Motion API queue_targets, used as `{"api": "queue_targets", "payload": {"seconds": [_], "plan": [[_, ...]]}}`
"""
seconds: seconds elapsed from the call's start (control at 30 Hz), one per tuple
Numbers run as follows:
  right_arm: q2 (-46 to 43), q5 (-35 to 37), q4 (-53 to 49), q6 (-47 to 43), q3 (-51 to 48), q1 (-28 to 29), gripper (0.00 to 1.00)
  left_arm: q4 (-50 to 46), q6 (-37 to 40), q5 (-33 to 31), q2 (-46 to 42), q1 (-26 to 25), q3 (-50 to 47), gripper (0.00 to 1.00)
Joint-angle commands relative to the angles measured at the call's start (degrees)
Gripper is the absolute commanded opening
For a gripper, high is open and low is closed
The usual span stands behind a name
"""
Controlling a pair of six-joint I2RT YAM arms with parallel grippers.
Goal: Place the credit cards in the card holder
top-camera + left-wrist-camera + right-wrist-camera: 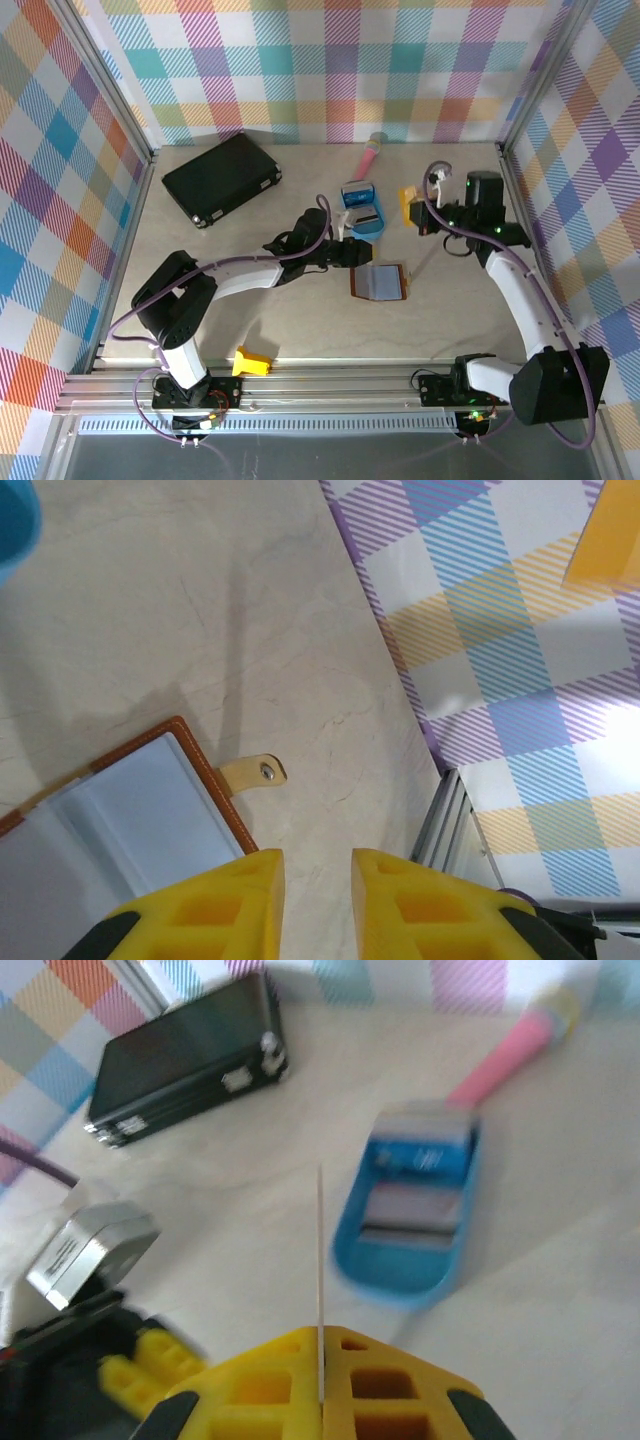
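One black case (222, 178) lies far left. At mid-table the left gripper (316, 880) hangs with its yellow fingers slightly parted, grasping nothing. One card holder (380, 282) lies open and flat at that claw's near-right side, grey-blue lining up, snap tab (256, 772) sticking out. One blue oval tray (363, 212) sits just beyond it. Farther right, the right gripper (322, 1345) is clenched on one credit card (320, 1250), seen edge-on, apart from the holder.
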Motion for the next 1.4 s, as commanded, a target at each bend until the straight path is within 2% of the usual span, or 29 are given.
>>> {"api": "queue_targets", "payload": {"seconds": [0.0, 0.1, 0.17, 0.27, 0.43, 0.8, 1.13, 1.37], "plan": [[-1.8, -8.2, -1.3, 21.6, -6.4, 0.1, 0.0, -2.7, -1.0, -3.9, 1.4, -0.6, -0.5, 0.21], [-1.4, -12.5, 0.9, 26.1, -10.5, 0.2, 0.0, -3.5, -2.4, -5.8, 2.1, -0.6, -2.0, 0.2], [-0.2, -13.3, 0.2, 26.0, -11.5, 0.4, 0.0, -3.5, -3.6, -5.5, 2.9, -0.7, -2.6, 0.2], [1.7, -12.0, -3.8, 23.4, -10.8, 0.5, 0.0, -1.1, -6.0, -6.7, 3.0, -0.6, -5.3, 0.16], [4.1, -11.4, -6.1, 22.1, -10.4, 1.0, 0.0, -2.0, -5.8, -8.5, 3.0, -0.7, -7.0, 0.1], [7.0, -7.7, -6.0, 21.2, -10.0, 5.7, 0.0, -2.2, -5.5, -9.6, 5.2, -0.7, -8.5, 0.09], [10.4, -8.2, -3.6, 20.7, -11.2, 6.0, 0.0, -2.5, -4.9, -9.9, 5.4, -0.6, -8.5, 0.1], [11.3, -4.4, -1.4, 21.2, -12.2, 7.1, 0.0, -2.9, -4.6, -9.8, 5.6, -0.6, -8.7, 0.1]]}}
